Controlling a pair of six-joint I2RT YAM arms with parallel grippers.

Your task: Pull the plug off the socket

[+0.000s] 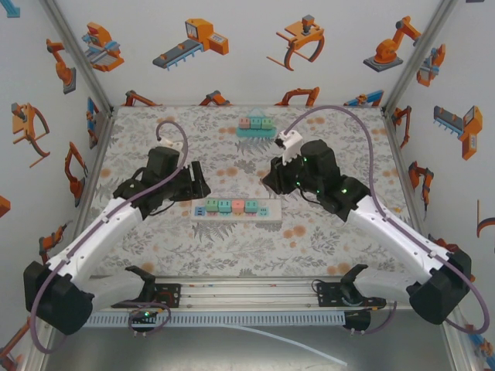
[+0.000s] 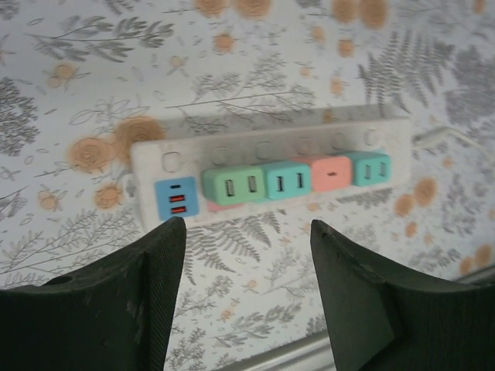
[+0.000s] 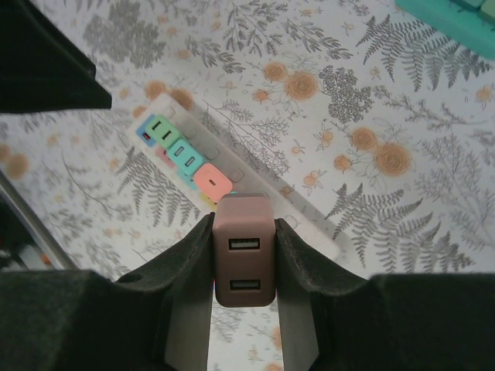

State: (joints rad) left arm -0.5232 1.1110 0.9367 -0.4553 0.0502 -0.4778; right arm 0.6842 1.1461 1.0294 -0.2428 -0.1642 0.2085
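My right gripper (image 3: 243, 226) pinches the dusty-pink plug (image 3: 244, 267) by its two sides. The plug is a smooth block with rounded corners, and its two USB ports face the camera. Its prongs are hidden behind its own body. It also covers a part of the white power strip (image 2: 255, 147), but it does not touch the strip. My left gripper (image 2: 246, 232) hangs over the strip's near edge, its matte black fingers spread with nothing between them. Green (image 2: 233, 185), teal and salmon chargers sit in a row on the strip. A second teal strip (image 3: 456, 15) is cut off at the corner.
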